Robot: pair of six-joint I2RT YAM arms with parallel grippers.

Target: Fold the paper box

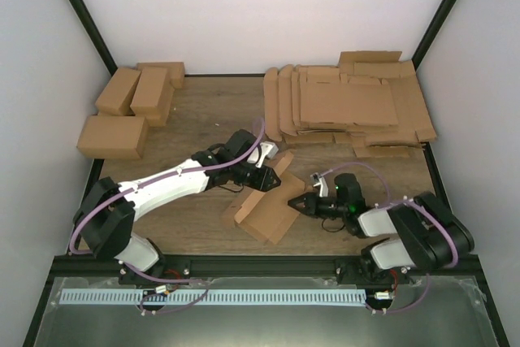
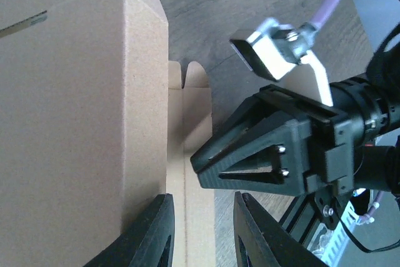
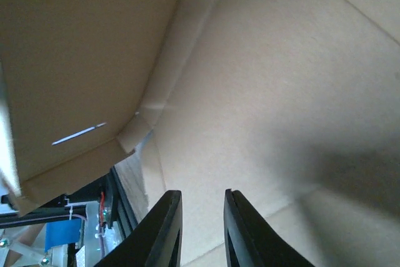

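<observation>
Between left tool [image 1: 266, 175] and right tool [image 1: 294, 201], half-folded paper box [image 1: 272, 215]

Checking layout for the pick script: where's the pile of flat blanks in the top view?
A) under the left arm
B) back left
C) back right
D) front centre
C: the flat blanks lie piled at the back right, while the folded boxes sit back left.

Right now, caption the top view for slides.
Left arm and right arm work a part-folded paper box, flat blanks back right, finished cartons back left.
</observation>
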